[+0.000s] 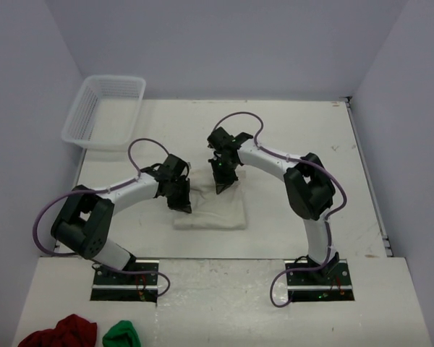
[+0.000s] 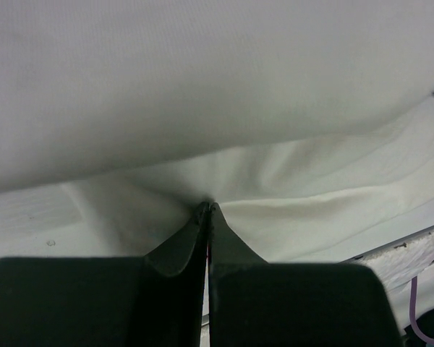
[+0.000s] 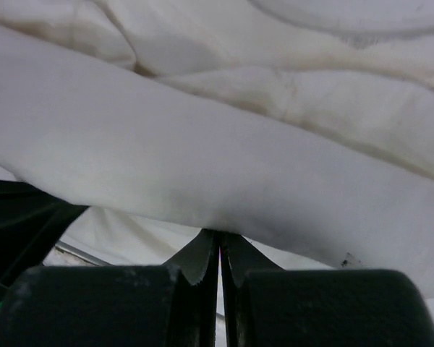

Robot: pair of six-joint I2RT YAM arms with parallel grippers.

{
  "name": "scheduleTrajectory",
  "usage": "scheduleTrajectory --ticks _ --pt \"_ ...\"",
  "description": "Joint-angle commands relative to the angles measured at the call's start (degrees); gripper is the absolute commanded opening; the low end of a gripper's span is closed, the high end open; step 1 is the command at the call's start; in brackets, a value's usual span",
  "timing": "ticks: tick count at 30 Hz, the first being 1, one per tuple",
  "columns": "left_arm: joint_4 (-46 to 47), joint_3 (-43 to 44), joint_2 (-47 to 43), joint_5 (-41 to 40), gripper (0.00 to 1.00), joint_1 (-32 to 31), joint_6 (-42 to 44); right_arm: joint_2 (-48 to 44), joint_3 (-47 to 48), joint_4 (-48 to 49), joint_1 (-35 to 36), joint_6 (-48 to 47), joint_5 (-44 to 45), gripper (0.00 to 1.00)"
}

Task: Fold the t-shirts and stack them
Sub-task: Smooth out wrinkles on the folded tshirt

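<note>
An off-white t-shirt [image 1: 217, 215] lies folded into a small rectangle on the table between the two arms. My left gripper [image 1: 182, 205] is down at its left edge. In the left wrist view the cloth [image 2: 217, 87] puckers into the tips of that gripper [image 2: 208, 207], which is shut on it. My right gripper [image 1: 222, 186] is over the shirt's middle. In the right wrist view a thick fold of the shirt [image 3: 202, 166] runs across the tips of this gripper [image 3: 219, 235], shut on its lower edge. Only this one shirt shows.
A white mesh basket [image 1: 105, 108] stands at the far left of the table. A dark red cloth bundle [image 1: 58, 334] and a small green bundle [image 1: 121, 335] lie on the near ledge, left of the arm bases. The table's right edge [image 1: 369, 188] runs beside the right arm.
</note>
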Motion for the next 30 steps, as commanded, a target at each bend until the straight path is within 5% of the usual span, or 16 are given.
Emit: scheduleTrajectory --ticks 1,20,30 --pt "-3.06 -1.26 -1.90 -0.80 0.00 -0.45 -0.05 1.71 5.56 0.77 -0.34 -1.42 2.34 0.00" --pt "-2.53 -2.49 -2.24 -1.93 0.00 -0.54 0.57 16.83 28.94 -9.51 -10.27 -6.86 -0.30 0.00" --pt "-9.21 9.28 -10.68 -14.07 0.00 -0.98 1.19 1.13 28.69 -8.81 -10.36 -9.95 4.09 0.00"
